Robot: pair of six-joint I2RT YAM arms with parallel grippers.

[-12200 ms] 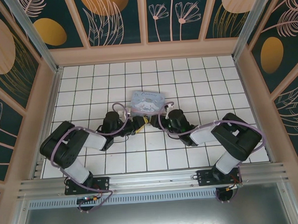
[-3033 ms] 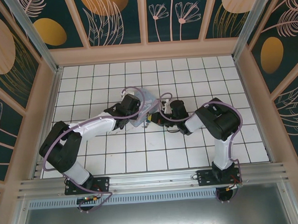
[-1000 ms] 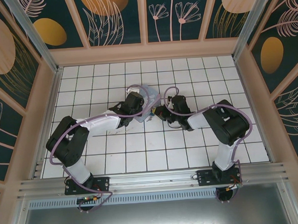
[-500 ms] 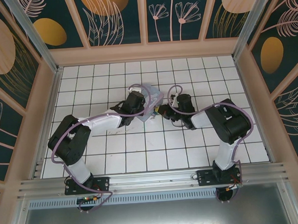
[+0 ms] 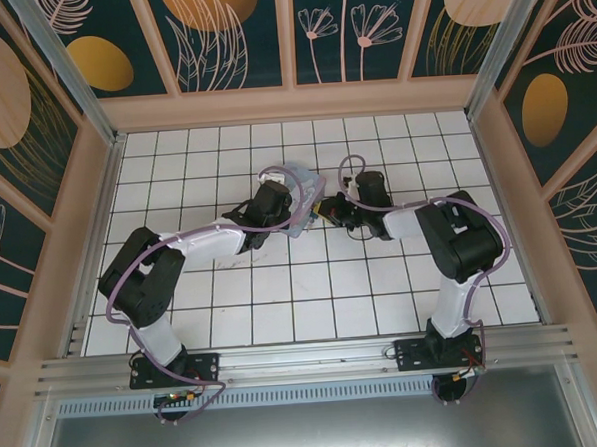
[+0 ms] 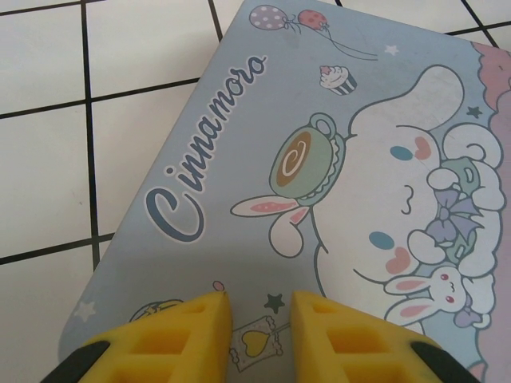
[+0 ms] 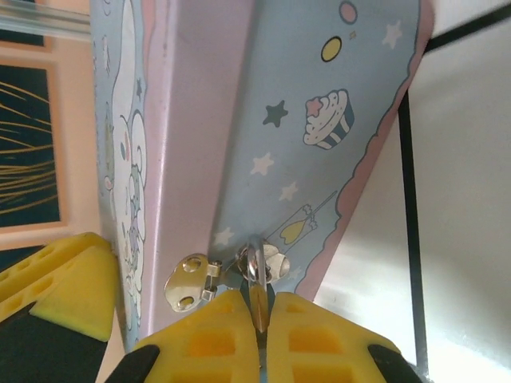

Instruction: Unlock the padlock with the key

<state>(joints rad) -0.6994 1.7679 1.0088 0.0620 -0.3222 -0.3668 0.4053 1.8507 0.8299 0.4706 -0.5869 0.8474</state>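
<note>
**Right tool [image 7: 260,311] clamped on the padlock [image 7: 258,294] at the tin's hasp; left tool [image 6: 261,317] set narrow over the lid.**
The padlock sits edge-on between the closed yellow fingers of the right tool. Its forward end meets a silvery ring [image 7: 255,262] beside the hasp [image 7: 192,286] on the side wall of the pale blue cartoon-printed tin [image 6: 239,159]. The left tool's fingers stand a narrow gap apart above the lid with nothing between them; contact with the lid cannot be told. The top view shows both tools converging on the tin, mid-way across the white-tiled bench [image 5: 282,284].
</note>
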